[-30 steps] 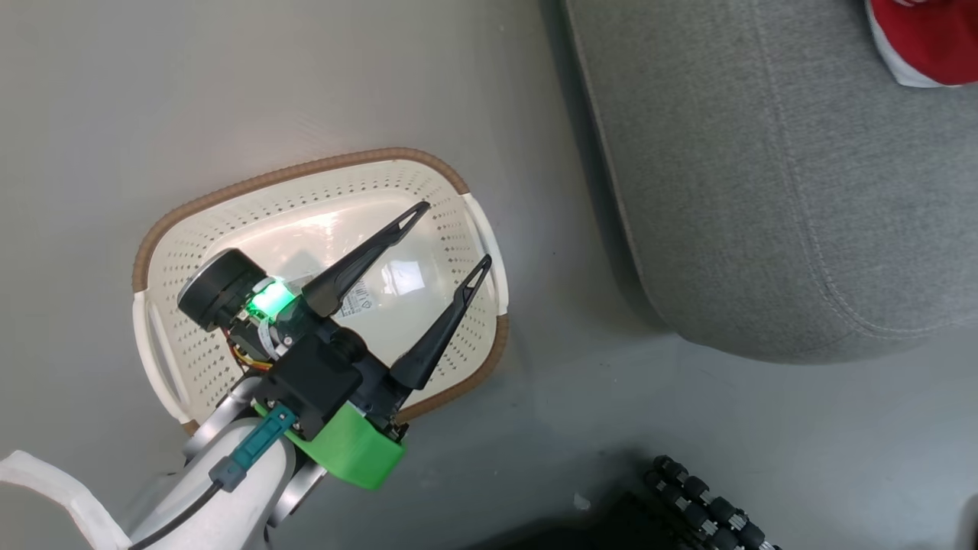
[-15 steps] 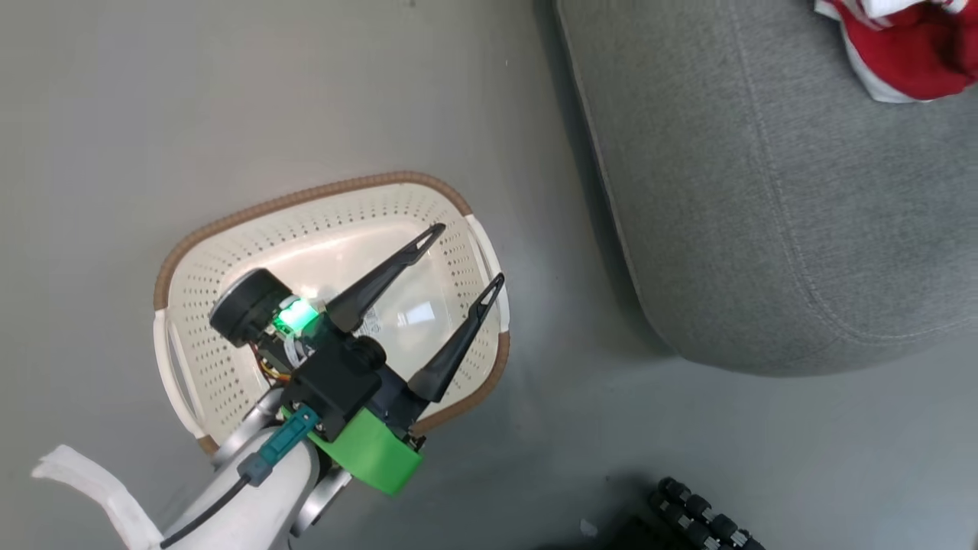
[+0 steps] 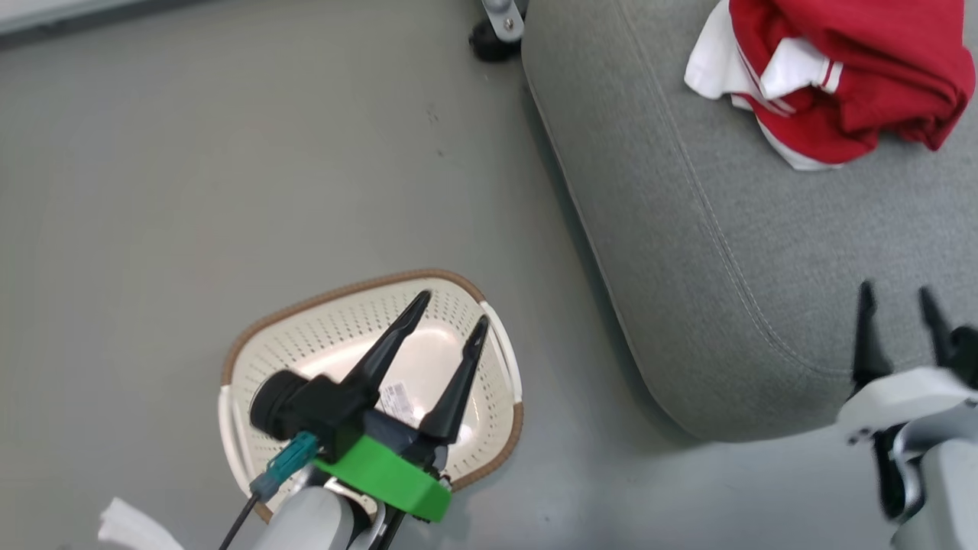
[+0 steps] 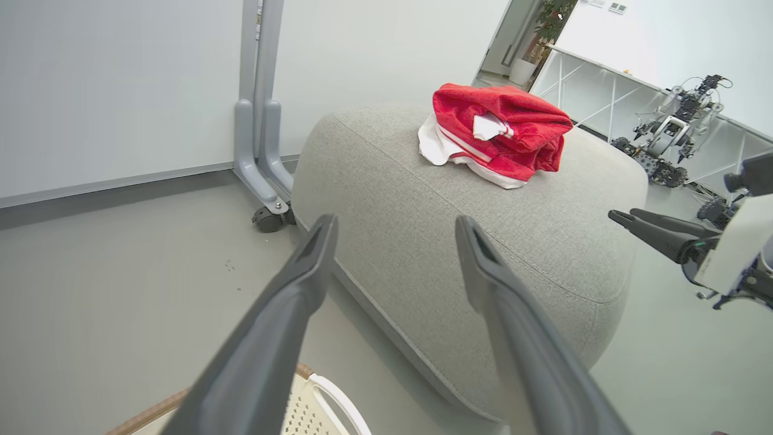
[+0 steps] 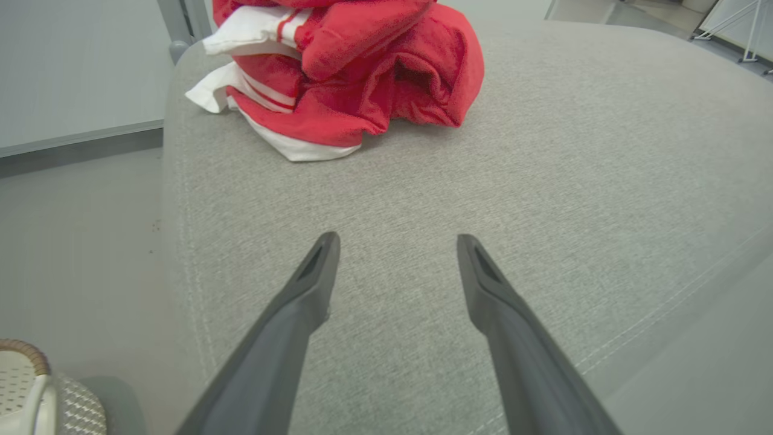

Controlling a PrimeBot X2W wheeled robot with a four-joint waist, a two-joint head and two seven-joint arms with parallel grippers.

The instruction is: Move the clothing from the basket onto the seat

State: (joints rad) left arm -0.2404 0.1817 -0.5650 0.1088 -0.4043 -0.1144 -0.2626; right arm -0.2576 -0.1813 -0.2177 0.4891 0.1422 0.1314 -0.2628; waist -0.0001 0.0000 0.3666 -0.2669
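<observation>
On my left the basket (image 3: 306, 347) stands on the floor (image 3: 229, 153). As far as my arm lets me see, it holds nothing red, only a label (image 3: 397, 397). My left gripper (image 3: 452, 307) hangs over it, fingers spread, empty. Rightward, the clothing (image 3: 856, 84) lies heaped toward the far edge of the seat (image 3: 688, 290). My right gripper (image 3: 895, 289) hovers at the seat's near edge, fingers apart, empty. I judge the move done.

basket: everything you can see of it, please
The basket is oval, cream-white perforated plastic with a brown woven-look rim and white side handles. It stands upright on the grey floor, apart from the seat, with no clothes visible inside, just a label on its bottom. The open left claw hangs over it.
</observation>
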